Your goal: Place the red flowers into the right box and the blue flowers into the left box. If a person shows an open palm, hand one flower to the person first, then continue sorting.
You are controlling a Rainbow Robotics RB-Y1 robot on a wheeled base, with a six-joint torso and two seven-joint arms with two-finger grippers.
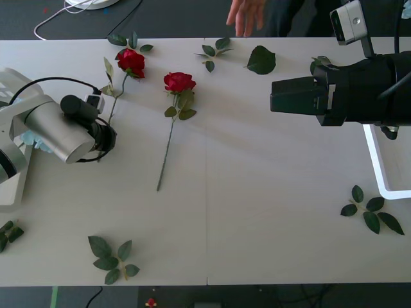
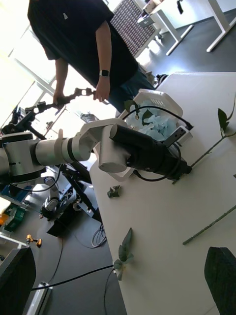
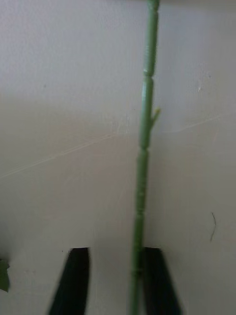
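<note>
1. Left gripper (image 3: pixel 110 280): low over the table (image 1: pixel 257 212) at the robot's left side, at the stem end of the left red rose (image 1: pixel 131 62). In the left wrist view its black fingers (image 3: pixel 73 280) stand apart, with the green stem running between them, close against one finger — not clamped.
2. Second red rose (image 1: pixel 179 81): lies flat near the table's middle, its stem trailing toward the robot, apart from both grippers.
3. Right gripper (image 1: pixel 292 96): held above the table on the robot's right. Its fingers are wide apart.
4. Left box (image 2: pixel 152 106): at the table's left edge, behind the left arm — pale blue flowers (image 2: pixel 157 129) lie inside it.
5. Right box (image 1: pixel 379 173): white rim visible at the table's right edge, partly under the right arm.
6. Person's hand (image 1: pixel 246 16): at the far table edge, fingers pointing down; touching nothing.
7. Loose leaf sprigs (image 1: pixel 110 255): scattered on the table.
</note>
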